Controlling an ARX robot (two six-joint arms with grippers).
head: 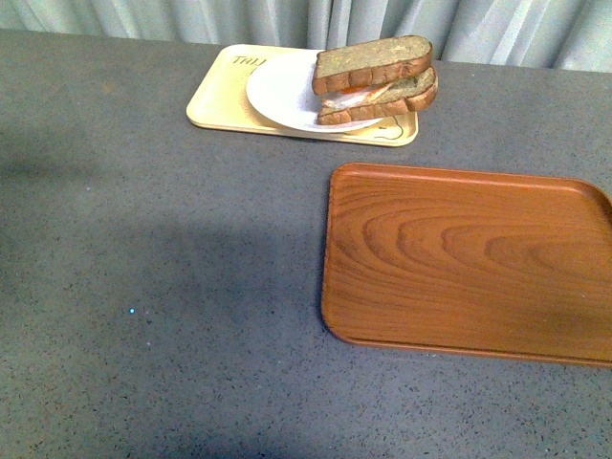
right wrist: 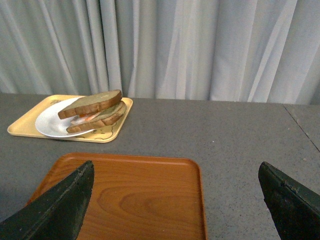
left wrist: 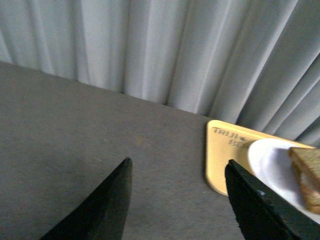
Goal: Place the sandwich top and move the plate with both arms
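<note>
Nearest the front camera lies the bare grey surface (head: 163, 316), and just beyond it the brown wooden tray (head: 469, 263), with nothing on it.

The sandwich top (head: 373, 62) already sits on the stack: a plain brown slice resting, a little tilted, over the lower slice (head: 402, 96) with pale and orange filling showing between them. The sandwich lies on the side of the white plate (head: 282, 91) that faces the wooden tray. The plate itself rests on the pale yellow tray (head: 215, 100), which stands beyond the wooden tray, near the curtain (head: 287, 19).

So the first part of the task looks done; moving the plate is what is left, and it has not been lifted.

The left claw (left wrist: 177, 200) is spread wide and empty, held well back from the yellow tray. The right claw (right wrist: 175, 200) is likewise spread and empty, above the wooden tray, well apart from the plate. Neither touches anything.
</note>
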